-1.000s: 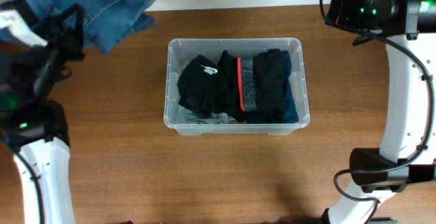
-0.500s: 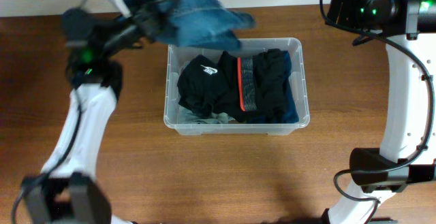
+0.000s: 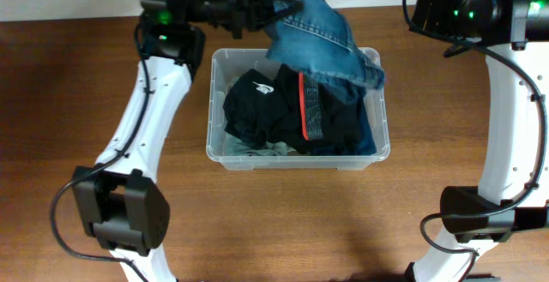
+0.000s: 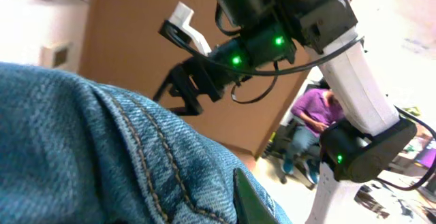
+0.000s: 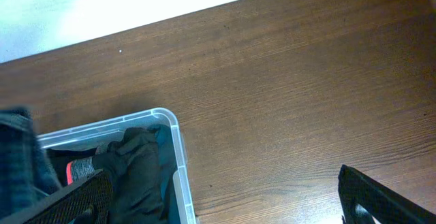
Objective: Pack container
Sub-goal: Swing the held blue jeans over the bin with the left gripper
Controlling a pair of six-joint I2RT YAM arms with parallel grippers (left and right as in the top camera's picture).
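overhead: left gripper [image 3: 244,12] clamps blue jeans [image 3: 322,33] over the far right of the mid-table container [image 3: 296,160]; right gripper [image 5: 225,207] gapes wide, idle. best to lower them centrally onto the dark clothes [image 3: 266,111] before releasing.

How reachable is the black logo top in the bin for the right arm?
Probably not cleanly. The right gripper is open and free, but the jeans held by the left gripper hang over the back right of the container, between that gripper and the black top.
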